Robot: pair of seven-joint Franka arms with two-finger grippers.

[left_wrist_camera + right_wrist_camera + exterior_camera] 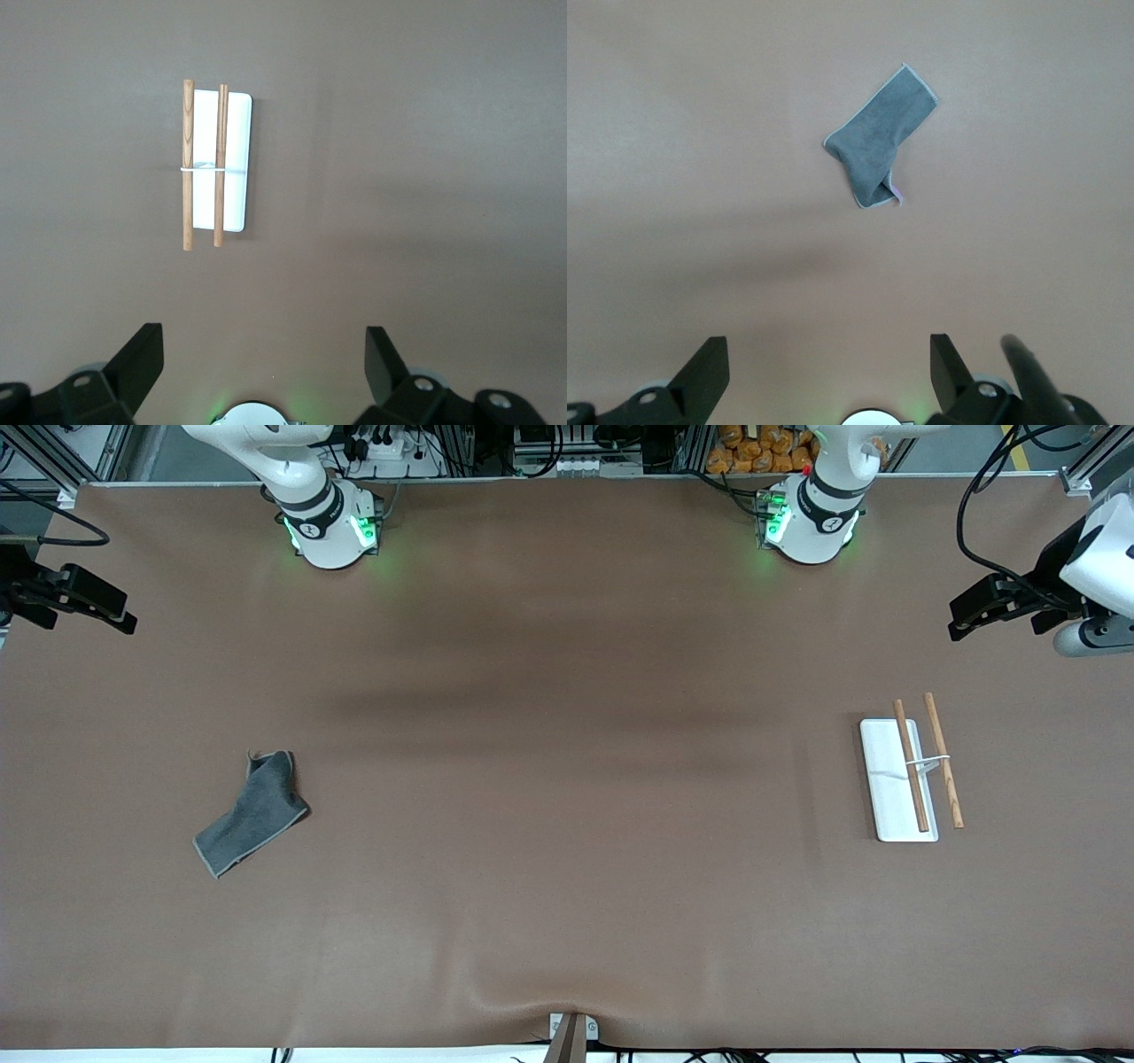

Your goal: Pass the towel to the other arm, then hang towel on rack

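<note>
The dark grey towel [252, 815] lies crumpled on the brown table toward the right arm's end; it also shows in the right wrist view [877, 137]. The rack [908, 775], a white base plate with two wooden rods and a wire support, stands toward the left arm's end and shows in the left wrist view [217, 164]. My right gripper [120, 615] [828, 354] is open and empty, held high over its end of the table. My left gripper [961, 624] [263, 354] is open and empty, held high over its own end, apart from the rack.
Both arm bases [328, 527] [811, 522] stand on the table edge farthest from the front camera. A small metal clamp [571, 1032] sits at the nearest table edge, where the mat is slightly rippled. Cables and frame posts lie off the table.
</note>
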